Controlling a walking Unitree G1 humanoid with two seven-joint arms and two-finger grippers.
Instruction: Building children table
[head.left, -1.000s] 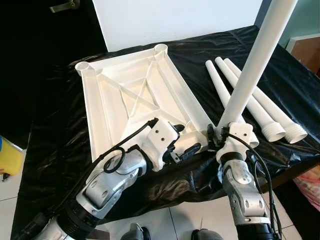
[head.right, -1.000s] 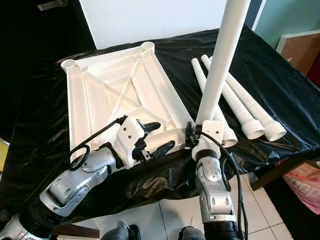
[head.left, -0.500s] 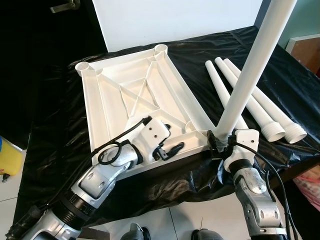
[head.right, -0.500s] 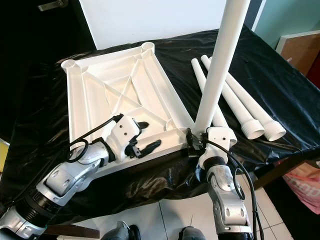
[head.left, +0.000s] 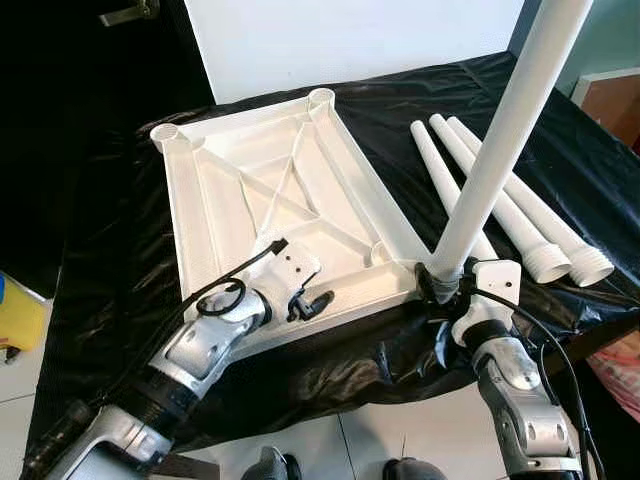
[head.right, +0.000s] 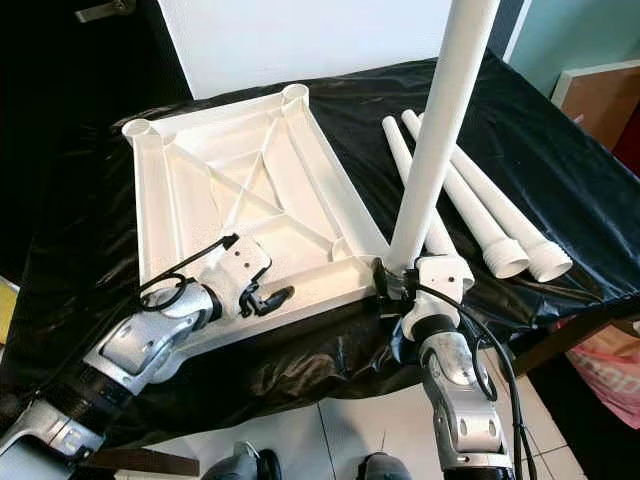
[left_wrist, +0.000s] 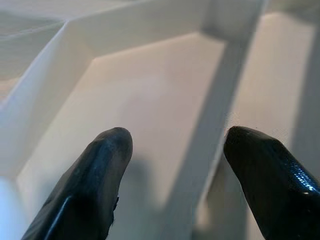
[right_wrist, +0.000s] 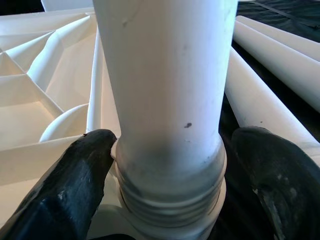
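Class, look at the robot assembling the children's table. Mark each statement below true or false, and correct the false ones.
1. The white tabletop lies underside up on the black sheet. True.
2. The right gripper holds a table leg standing at the tabletop's near right corner. True.
3. Four loose legs lie on the sheet. False: three loose legs lie to the right of the tabletop.
4. The left gripper is shut on a leg. False: it is open over the tabletop's ribs.
5. The sheet is white. False: it is black.
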